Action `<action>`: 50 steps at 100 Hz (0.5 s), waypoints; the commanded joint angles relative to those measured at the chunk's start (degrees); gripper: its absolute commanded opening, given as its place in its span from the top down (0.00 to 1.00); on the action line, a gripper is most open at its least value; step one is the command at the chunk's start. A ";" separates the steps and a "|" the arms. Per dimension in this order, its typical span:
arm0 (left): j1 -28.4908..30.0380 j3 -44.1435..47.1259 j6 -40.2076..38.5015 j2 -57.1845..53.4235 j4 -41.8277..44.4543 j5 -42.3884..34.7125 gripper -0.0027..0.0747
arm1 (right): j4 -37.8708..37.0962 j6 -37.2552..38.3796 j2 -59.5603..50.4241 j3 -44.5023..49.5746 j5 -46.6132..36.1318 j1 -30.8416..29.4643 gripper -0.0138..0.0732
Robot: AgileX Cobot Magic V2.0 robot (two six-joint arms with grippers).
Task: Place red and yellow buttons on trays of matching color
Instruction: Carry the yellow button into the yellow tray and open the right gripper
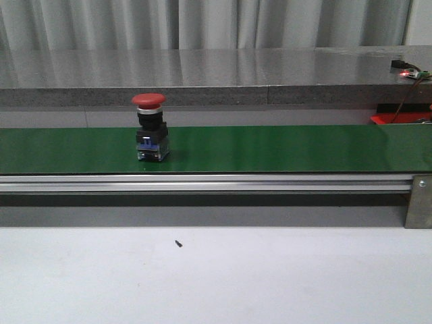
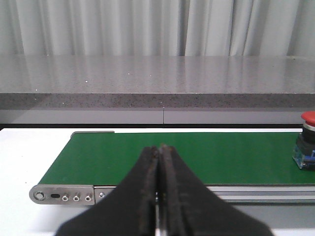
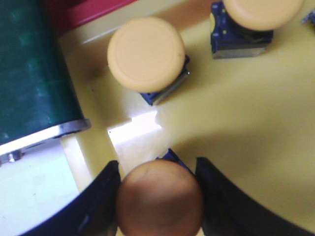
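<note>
Green belt (image 1: pixel 270 148) carries red button (image 1: pixel 150 128); right gripper (image 3: pixel 158 196) clamps half-hidden yellow button (image 3: pixel 160 199).

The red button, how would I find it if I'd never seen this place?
Look for the long green conveyor belt running across the front view. Left of its middle one red button stands upright, alone. It has a red mushroom cap on a black and blue body, unlike the yellow-capped buttons on the yellow tray.

Left gripper (image 2: pixel 160 196): my fingers pressed together, nothing between them, hanging level.
Right gripper (image 3: pixel 158 196): my fingers spread either side of a yellow button (image 3: pixel 160 199), pointing downward.
</note>
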 commanded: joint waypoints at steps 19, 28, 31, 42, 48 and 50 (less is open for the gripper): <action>0.07 2.37 -0.43 -1.89 -0.01 -4.29 0.99 | 0.47 -0.02 -0.04 -1.96 -2.70 -0.44 0.13; 0.07 2.37 -0.43 -1.89 -0.01 -4.29 0.99 | 0.47 -0.02 -0.53 -2.85 -1.88 -0.44 0.14; 0.07 2.37 -0.43 -1.89 -0.01 -4.29 0.99 | 0.47 -0.02 -0.88 -3.23 -1.34 -0.44 0.14; 0.07 2.37 -0.43 -1.89 -0.01 -4.29 0.99 | 0.47 -0.71 -2.96 -5.57 1.73 0.01 0.14; 0.07 2.37 -0.43 -1.89 -0.01 -4.29 0.99 | 0.47 -1.33 -3.91 -7.57 3.94 1.30 0.14; 0.07 2.37 -0.43 -1.89 -0.01 -4.29 0.99 | 0.47 -1.60 -4.13 -8.47 4.78 1.96 0.14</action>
